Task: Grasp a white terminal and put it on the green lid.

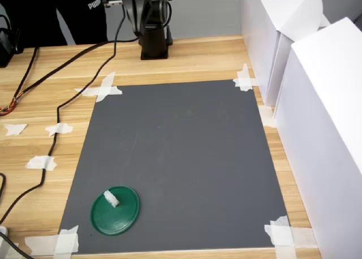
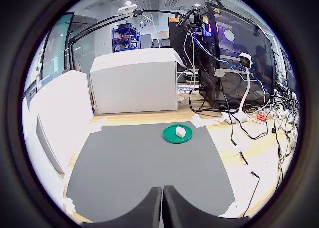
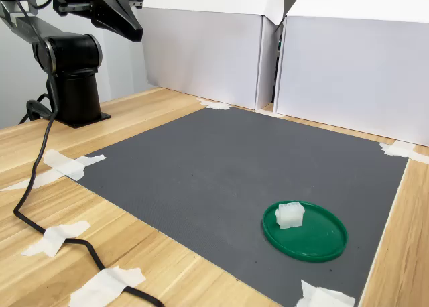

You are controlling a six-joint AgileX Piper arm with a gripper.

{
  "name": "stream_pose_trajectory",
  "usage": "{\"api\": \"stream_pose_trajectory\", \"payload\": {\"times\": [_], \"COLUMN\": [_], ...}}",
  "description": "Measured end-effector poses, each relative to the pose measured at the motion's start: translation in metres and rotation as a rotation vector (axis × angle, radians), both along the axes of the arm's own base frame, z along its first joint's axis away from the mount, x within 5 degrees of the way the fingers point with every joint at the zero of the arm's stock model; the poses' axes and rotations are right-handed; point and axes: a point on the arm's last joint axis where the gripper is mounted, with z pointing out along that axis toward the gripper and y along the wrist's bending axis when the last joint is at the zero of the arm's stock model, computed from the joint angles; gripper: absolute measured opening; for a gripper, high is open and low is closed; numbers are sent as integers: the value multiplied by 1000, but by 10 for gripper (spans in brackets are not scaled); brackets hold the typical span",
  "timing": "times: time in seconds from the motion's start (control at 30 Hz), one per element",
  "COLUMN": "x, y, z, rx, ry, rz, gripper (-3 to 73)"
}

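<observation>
The green lid (image 1: 115,210) lies flat on the dark grey mat (image 1: 181,157), near the mat's corner at the first exterior view's lower left. A small white terminal (image 1: 111,199) rests on the lid, off its centre. Both also show in the second exterior view, the lid (image 3: 315,234) and the terminal (image 3: 289,215), and in the wrist view, the lid (image 2: 174,136) and the terminal (image 2: 181,132). My gripper (image 2: 162,204) is shut with nothing in it, its fingers pressed together. It hangs high over the arm's base (image 3: 74,99), far from the lid, at the second exterior view's upper left (image 3: 131,24).
Two tall white boxes (image 3: 208,49) (image 3: 362,66) stand along the mat's far edge in the second exterior view. White tape strips (image 1: 102,89) hold the mat's corners. A black cable (image 1: 56,109) trails over the wooden table (image 1: 34,134) beside the mat. A person in black (image 1: 85,13) stands behind the table.
</observation>
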Motion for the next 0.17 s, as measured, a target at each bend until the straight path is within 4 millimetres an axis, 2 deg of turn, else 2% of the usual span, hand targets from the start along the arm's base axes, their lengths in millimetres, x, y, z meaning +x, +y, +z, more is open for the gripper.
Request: {"api": "stream_pose_trajectory", "payload": {"times": [0.17], "x": [-4], "y": [0], "z": [-18], "rx": [0], "ry": [5], "rz": [0], "gripper": [-16]}}
